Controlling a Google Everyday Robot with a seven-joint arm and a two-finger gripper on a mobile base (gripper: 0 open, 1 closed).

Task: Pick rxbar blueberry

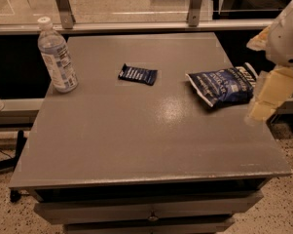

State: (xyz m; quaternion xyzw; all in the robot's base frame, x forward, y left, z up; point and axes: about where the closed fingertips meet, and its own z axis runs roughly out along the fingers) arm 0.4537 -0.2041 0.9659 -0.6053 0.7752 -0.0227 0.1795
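Beside chip bag (221, 86), end effector (270, 97)

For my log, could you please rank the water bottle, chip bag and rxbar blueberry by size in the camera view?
1. chip bag and water bottle: about alike
2. rxbar blueberry
The gripper hangs at far right.

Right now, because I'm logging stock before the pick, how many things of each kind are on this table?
Bottles: 1, the water bottle on the left
Bars: 1, the rxbar blueberry, flat, toward the back
Bags: 1, the blue chip bag on the right
Total: 3
The claw is over the right edge of the table, just past the chip bag.
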